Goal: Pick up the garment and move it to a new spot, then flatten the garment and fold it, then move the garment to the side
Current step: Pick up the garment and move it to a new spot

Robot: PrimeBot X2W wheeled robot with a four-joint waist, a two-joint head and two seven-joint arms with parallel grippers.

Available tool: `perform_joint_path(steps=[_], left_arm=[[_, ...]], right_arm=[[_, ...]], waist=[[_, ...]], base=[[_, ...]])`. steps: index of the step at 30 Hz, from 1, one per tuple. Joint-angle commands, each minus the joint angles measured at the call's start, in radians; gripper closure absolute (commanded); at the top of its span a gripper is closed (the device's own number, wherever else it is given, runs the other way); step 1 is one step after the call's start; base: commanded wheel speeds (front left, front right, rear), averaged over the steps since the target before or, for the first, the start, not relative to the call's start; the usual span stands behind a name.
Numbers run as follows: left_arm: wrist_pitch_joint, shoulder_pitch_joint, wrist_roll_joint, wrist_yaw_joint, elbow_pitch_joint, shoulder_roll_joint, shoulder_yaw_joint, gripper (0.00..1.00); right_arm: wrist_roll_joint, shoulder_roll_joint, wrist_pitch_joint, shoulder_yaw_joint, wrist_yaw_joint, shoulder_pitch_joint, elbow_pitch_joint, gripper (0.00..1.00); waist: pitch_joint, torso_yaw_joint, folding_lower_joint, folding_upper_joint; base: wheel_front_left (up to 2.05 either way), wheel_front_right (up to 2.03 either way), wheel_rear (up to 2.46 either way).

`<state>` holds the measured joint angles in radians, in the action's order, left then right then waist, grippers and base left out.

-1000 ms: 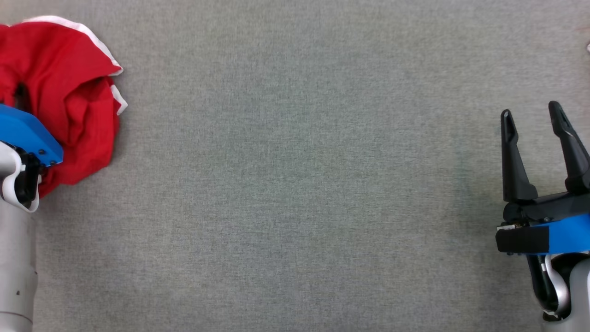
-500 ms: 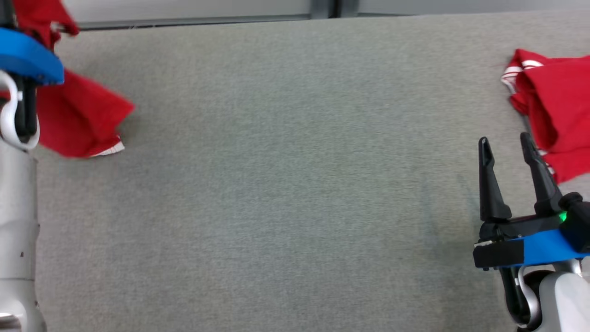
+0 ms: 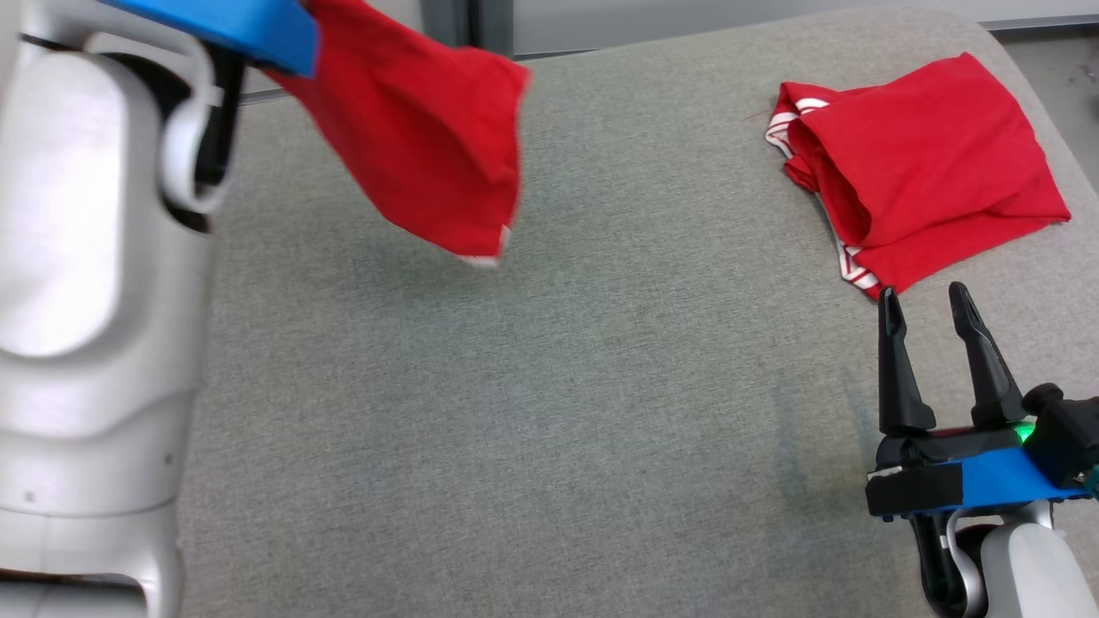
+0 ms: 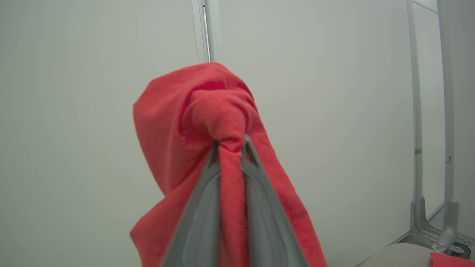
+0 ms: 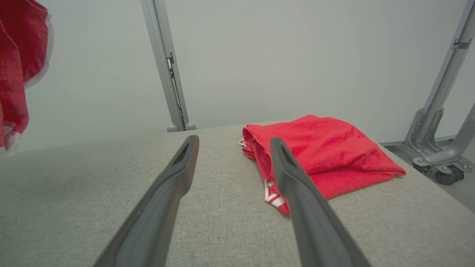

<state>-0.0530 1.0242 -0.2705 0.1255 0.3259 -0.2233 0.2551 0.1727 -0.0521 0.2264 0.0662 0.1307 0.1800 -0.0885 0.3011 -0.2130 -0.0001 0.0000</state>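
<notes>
Left gripper point(image 4: 231, 142) pinches a bunched fold, red garment point(image 3: 412, 146) dangling over the tabletop point(image 3: 549, 386); right gripper point(image 3: 927, 309) apart, empty. Small pinch, so a swing could shake it loose.

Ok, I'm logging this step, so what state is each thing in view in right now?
Held garment: off the table, hanging bunched from the left gripper.
Left gripper: shut on the held garment.
Right gripper: open, empty, near the second garment.
Second garment: lying loosely folded on the table's far right, ungripped.
</notes>
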Motion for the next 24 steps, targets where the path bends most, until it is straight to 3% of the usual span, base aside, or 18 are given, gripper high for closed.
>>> perform_joint_path(steps=[1, 9, 19, 20, 21, 24], left_arm=[[0.005, -0.024, 0.002, 0.005, -0.010, 0.007, 0.015, 1.00], [-0.001, -0.208, -0.013, 0.001, -0.039, 0.078, 0.126, 1.00], [-0.036, -0.531, -0.034, -0.005, 0.043, 0.111, 0.240, 1.00], [-0.045, -0.548, -0.029, -0.008, 0.048, 0.113, 0.251, 0.34], [-0.053, -0.564, -0.030, -0.012, 0.053, 0.118, 0.260, 0.00], [-0.089, -0.592, -0.024, -0.027, 0.059, 0.123, 0.269, 0.00]], right_arm=[[0.009, 0.002, 0.009, -0.003, 0.000, 0.001, -0.007, 0.00], [0.025, 0.002, 0.026, -0.006, 0.000, 0.006, -0.035, 0.00], [0.028, 0.002, 0.034, -0.013, 0.000, 0.009, -0.061, 0.00], [0.027, 0.002, 0.035, -0.013, 0.000, 0.010, -0.064, 0.00], [0.026, 0.002, 0.035, -0.015, 0.000, 0.010, -0.067, 0.00], [0.019, 0.002, 0.036, -0.016, 0.000, 0.002, -0.076, 0.00]], waist=[[-0.003, -0.008, 0.0001, 0.0000], [-0.005, -0.010, 0.0001, 0.0000], [-0.009, 0.017, 0.0001, 0.0000], [-0.011, 0.021, 0.0001, 0.0000], [-0.014, 0.025, 0.0001, 0.0000], [-0.030, 0.038, 0.0001, 0.0000]], base=[[0.00, 0.00, 0.00], [0.00, 0.00, 0.00], [0.00, 0.00, 0.00], [0.00, 0.00, 0.00], [0.00, 0.00, 0.00], [0.00, 0.00, 0.00]])
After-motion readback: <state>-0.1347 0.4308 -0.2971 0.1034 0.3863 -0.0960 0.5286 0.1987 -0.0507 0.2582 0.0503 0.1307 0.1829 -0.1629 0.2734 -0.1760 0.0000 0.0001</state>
